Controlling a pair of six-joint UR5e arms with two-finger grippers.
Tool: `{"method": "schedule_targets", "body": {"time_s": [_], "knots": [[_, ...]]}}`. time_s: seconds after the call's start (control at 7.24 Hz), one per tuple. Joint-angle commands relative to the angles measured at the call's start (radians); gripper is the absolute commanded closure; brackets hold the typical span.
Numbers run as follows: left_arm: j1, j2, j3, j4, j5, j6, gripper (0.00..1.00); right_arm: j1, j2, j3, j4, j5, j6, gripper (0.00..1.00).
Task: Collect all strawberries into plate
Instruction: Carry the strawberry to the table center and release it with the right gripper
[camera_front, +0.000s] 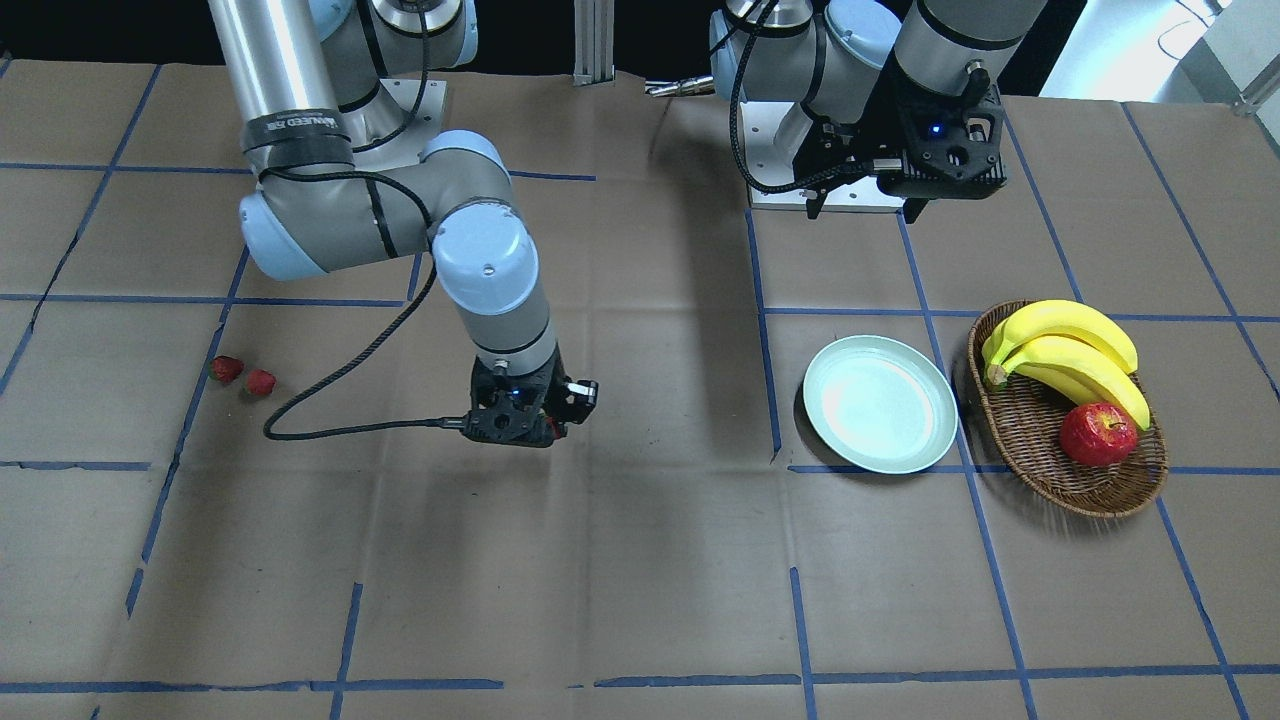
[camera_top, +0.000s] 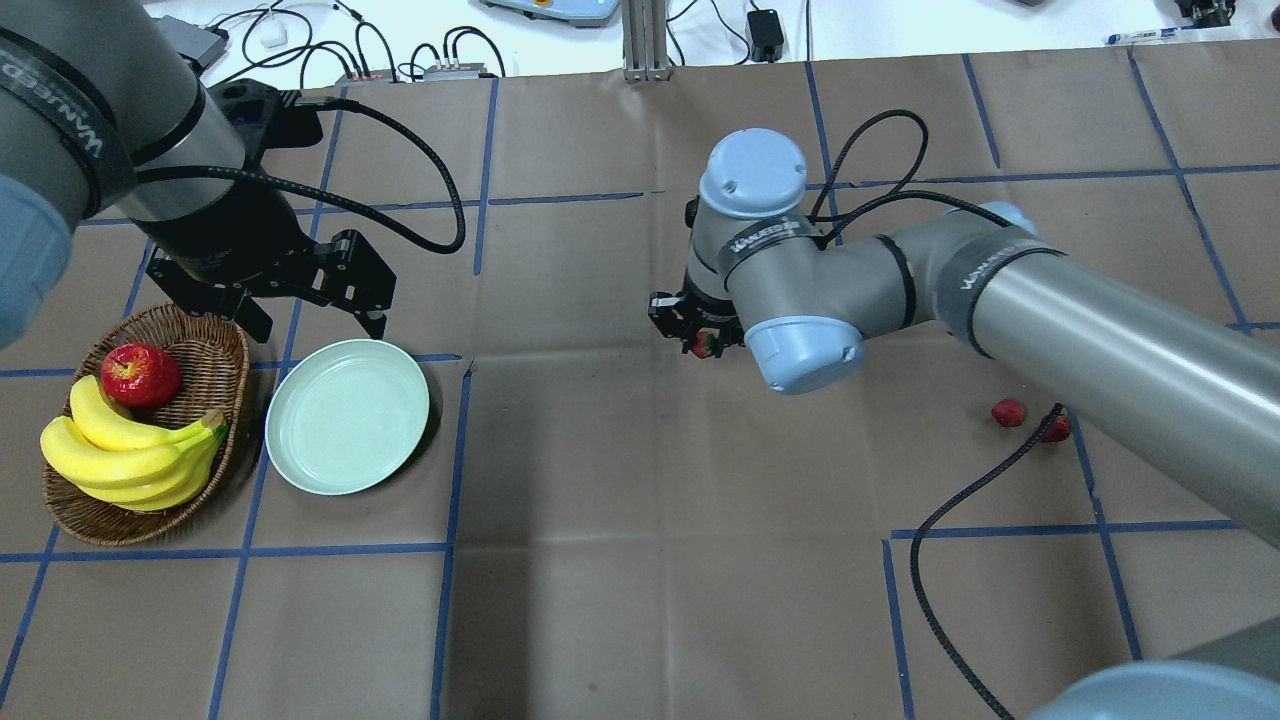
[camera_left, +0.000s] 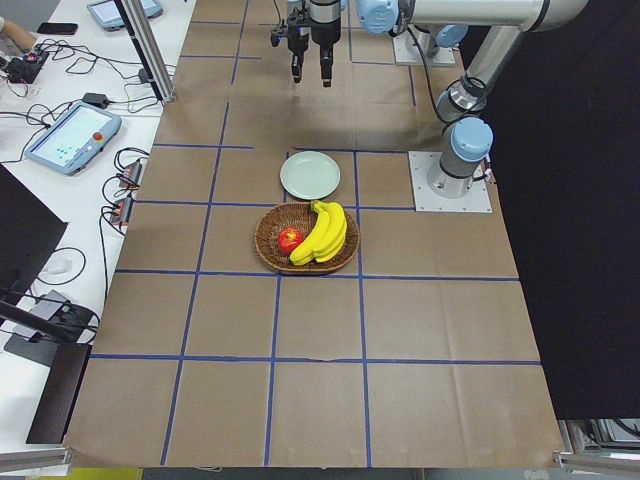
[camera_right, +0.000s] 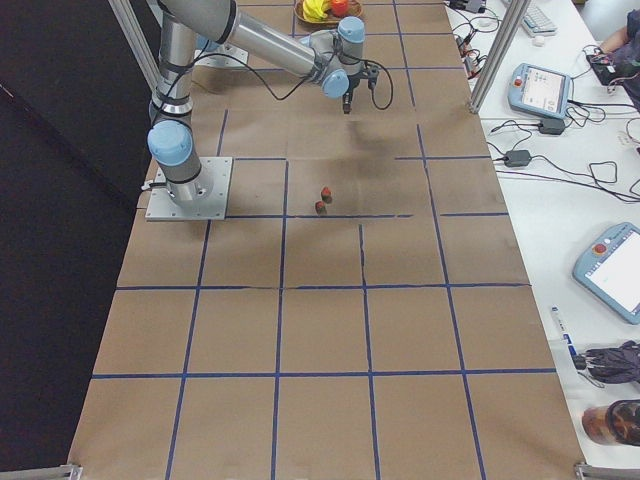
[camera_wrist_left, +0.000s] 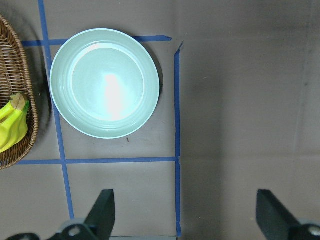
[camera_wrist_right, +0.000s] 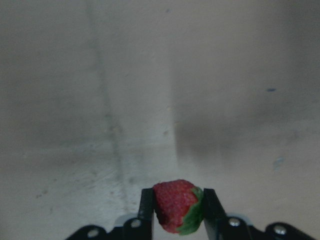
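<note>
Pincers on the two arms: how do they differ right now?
The right pincer is shut on a strawberry; the left pincer is open and empty. The right pincer hangs over the middle of the table, far from the plate; the left pincer hangs near the plate. Both are black, two-fingered and point down.

One strawberry (camera_wrist_right: 172, 205) gripped aloft; two strawberries (camera_front: 227, 368) (camera_front: 261, 382) (side by side) far from mint plate (camera_front: 880, 402)

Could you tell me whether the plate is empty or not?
Empty: the plate shows only bare surface; one strawberry is clamped in the right gripper.
</note>
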Motion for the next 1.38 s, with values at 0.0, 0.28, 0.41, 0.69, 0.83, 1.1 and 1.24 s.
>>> {"method": "schedule_targets", "body": {"time_s": [0.0,0.28,0.41,0.69,0.83,1.1,1.24], "knots": [[0.000,-0.001,0.000,0.000,-0.003,-0.001,0.00,0.056,0.043,-0.024,-0.008,0.018,0.061,0.95],[0.000,-0.003,0.000,0.000,-0.003,-0.003,0.00,0.056,0.122,-0.045,-0.146,0.018,0.067,0.94],[0.002,-0.003,0.000,0.000,-0.003,-0.003,0.00,0.053,0.135,-0.071,-0.137,0.007,0.070,0.43],[0.000,-0.003,-0.002,0.000,-0.006,-0.001,0.00,0.030,0.097,-0.087,-0.038,0.024,0.068,0.00],[0.002,-0.003,-0.002,0.000,-0.005,0.000,0.00,0.023,0.033,-0.085,0.037,0.021,0.062,0.00],[0.002,-0.006,-0.035,0.003,-0.009,0.000,0.00,-0.097,-0.133,-0.052,0.238,-0.014,-0.108,0.00],[-0.001,-0.002,-0.069,0.022,-0.008,-0.007,0.00,-0.175,-0.196,0.003,0.262,-0.058,-0.234,0.00]]}}
